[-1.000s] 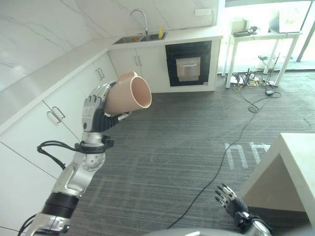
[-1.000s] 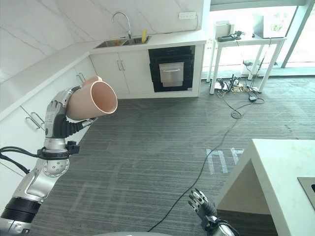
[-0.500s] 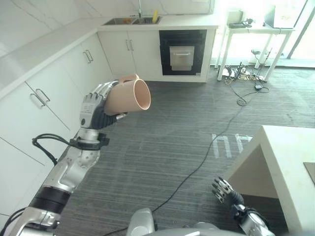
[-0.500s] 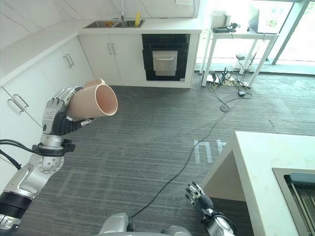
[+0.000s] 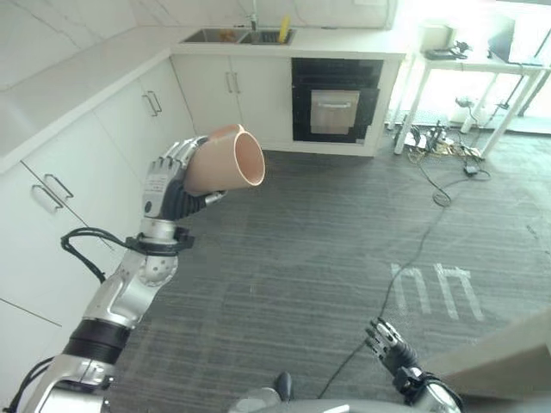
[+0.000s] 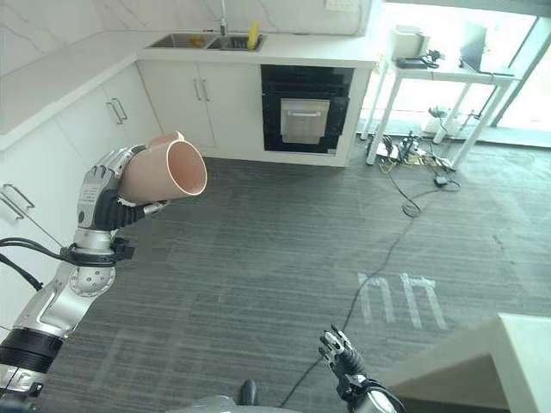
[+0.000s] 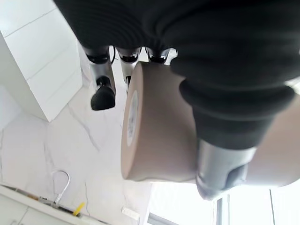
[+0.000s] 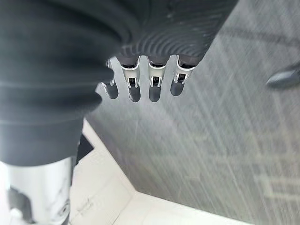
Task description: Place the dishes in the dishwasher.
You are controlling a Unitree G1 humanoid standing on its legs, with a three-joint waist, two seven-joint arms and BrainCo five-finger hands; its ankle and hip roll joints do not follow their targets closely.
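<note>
A tan cup [image 5: 225, 160] lies on its side in my left hand [image 5: 166, 188], raised at chest height over the grey carpet, its mouth facing right. The fingers and thumb curl round its body; in the left wrist view the cup [image 7: 159, 136] sits between the fingers [image 7: 103, 93] and the thumb. My right hand [image 5: 389, 348] hangs low at the bottom right, fingers relaxed and holding nothing, also seen as the right hand [image 8: 140, 79] over the carpet. A dark built-in appliance [image 5: 336, 101] sits in the far cabinet run.
White cabinets [image 5: 103, 146] with a counter line the left side. A sink with a tap [image 5: 241, 34] lies at the far corner. A white table [image 5: 482, 77] with cables under it stands at the far right. A white counter corner [image 6: 508, 361] is at the lower right.
The camera has swung, so the room has shifted and the white counter at the right has slid mostly out of view. The left hand still holds the cup a little lower than before.
</note>
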